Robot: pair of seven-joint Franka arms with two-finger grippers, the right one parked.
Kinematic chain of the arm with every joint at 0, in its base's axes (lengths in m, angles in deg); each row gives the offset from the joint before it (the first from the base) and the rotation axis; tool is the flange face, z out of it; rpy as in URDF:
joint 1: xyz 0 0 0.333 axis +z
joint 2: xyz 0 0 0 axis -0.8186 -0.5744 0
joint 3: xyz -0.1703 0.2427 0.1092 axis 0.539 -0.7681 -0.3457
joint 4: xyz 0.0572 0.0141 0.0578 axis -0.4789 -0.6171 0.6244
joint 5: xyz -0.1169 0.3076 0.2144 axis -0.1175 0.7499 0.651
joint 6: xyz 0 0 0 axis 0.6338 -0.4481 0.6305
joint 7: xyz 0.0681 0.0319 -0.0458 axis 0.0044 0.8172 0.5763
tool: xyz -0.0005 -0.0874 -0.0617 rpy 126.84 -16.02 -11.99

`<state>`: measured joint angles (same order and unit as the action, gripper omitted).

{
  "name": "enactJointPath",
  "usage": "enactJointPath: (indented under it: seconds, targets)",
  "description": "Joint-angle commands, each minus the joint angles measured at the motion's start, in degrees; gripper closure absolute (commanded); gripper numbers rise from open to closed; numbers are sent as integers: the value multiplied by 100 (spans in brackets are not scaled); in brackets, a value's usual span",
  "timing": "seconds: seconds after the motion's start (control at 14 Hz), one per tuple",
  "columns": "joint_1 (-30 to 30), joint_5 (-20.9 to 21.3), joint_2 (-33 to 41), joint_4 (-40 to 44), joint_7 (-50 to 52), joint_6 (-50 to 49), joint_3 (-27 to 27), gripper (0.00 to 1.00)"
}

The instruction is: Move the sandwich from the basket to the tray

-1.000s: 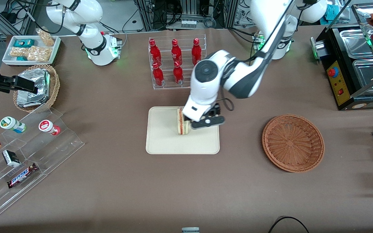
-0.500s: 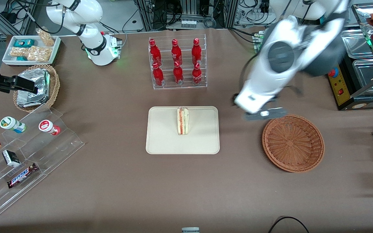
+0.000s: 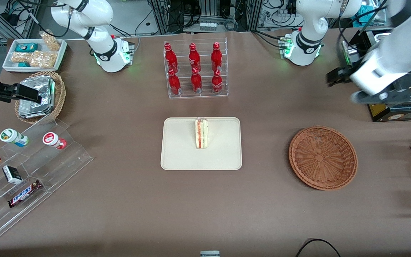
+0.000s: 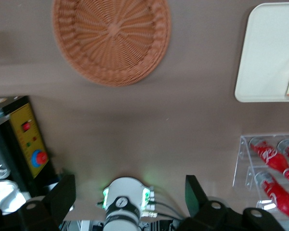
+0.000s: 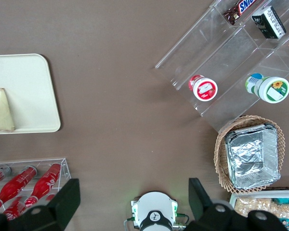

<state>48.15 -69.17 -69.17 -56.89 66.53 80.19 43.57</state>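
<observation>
The sandwich [image 3: 201, 134], a pale wedge with red and green layers, stands on edge on the cream tray [image 3: 180, 151], on its half farther from the front camera. It also shows in the right wrist view [image 5: 0, 111]. The reddish-brown wicker basket [image 3: 322, 157] is empty and lies toward the working arm's end of the table; it also shows in the left wrist view [image 4: 111, 38]. My left gripper [image 3: 341, 76] is open and empty, raised high by the black appliance, well away from tray and basket. Its fingers [image 4: 62, 197] stand wide apart.
A clear rack of red bottles [image 3: 194, 71] stands farther from the front camera than the tray. A black appliance [image 3: 380, 96] sits at the working arm's end. Toward the parked arm's end are an acrylic snack shelf [image 3: 48, 160], a light-tan basket of foil packs [image 3: 41, 96] and a white tray of snack bags [image 3: 34, 55].
My left gripper let go of the sandwich on the tray, then rose and swung away past the basket toward the working arm's end. The sandwich stays standing on the tray.
</observation>
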Motion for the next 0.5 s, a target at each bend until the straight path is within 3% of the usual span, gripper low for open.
enactJointPath:
  seconds: [0.0,0.43]
  targets:
    - [187,33,186,269,-367,-186,-9,0]
    - [126,51,151,586,-88,-459,78,0]
